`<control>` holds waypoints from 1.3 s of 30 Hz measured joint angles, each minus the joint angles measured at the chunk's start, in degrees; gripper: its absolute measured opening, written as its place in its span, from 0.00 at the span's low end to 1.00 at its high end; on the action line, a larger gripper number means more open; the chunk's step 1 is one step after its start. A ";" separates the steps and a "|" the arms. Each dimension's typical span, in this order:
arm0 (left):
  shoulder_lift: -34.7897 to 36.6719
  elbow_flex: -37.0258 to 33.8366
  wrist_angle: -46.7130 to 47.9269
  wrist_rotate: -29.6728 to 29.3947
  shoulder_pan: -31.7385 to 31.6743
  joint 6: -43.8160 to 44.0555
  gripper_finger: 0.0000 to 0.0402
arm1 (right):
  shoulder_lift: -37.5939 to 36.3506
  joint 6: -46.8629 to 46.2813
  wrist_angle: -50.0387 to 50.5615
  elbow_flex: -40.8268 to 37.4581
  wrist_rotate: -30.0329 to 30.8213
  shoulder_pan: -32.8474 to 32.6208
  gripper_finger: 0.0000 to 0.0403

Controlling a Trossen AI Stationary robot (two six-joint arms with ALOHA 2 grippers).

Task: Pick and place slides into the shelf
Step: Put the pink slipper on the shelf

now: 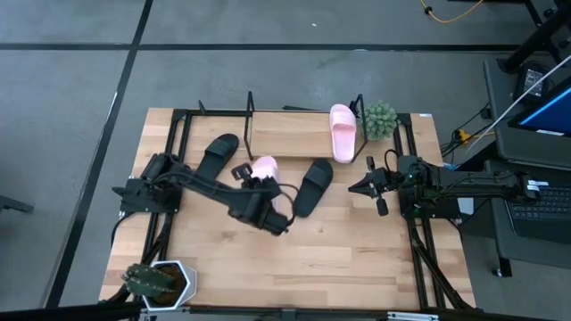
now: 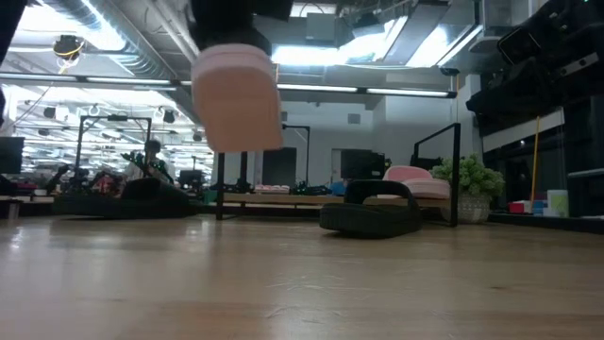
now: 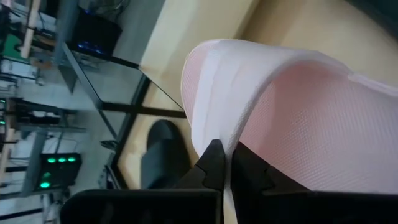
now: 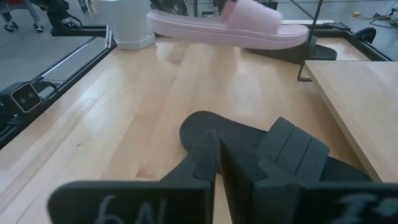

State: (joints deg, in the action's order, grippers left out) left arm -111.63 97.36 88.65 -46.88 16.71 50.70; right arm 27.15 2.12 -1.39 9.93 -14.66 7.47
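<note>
While lifted clear of the wooden tabletop (image 1: 339,259), pale pink slide sandal (image 1: 265,167) pinched between narrowly closed left gripper (image 1: 264,212) fingers (image 3: 214,163). Right gripper (image 1: 368,189): fingers together, empty, near black slide sandal (image 1: 313,186). Second pink sandal (image 1: 343,131) resting on light wooden shelf board (image 1: 290,134). Partial white marks on right gripper, unreadable.

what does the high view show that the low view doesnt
Both views show both arms: the left gripper clamped on a pink slide and the right gripper waiting near the table's right edge, but only the high view shows a cactus pot. Only the low view shows the held slide hanging clear above the tabletop. Both show the shelf with a pink slide on it.
</note>
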 joint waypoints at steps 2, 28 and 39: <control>0.00 0.00 -0.84 -1.05 -1.65 -1.89 0.01 | 0.00 0.10 0.00 0.00 0.00 -0.01 0.06; 0.00 0.02 -48.69 -6.44 -24.07 -53.78 0.01 | -0.01 1.35 -0.02 0.00 0.00 0.01 0.06; 0.00 0.02 -59.32 0.86 -27.98 -61.85 0.00 | 0.01 1.57 -0.02 0.00 0.00 0.00 0.06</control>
State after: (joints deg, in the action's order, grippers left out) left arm -111.63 97.38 29.33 -46.02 -11.27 -11.16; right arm 27.16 3.68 -1.41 9.93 -14.65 7.48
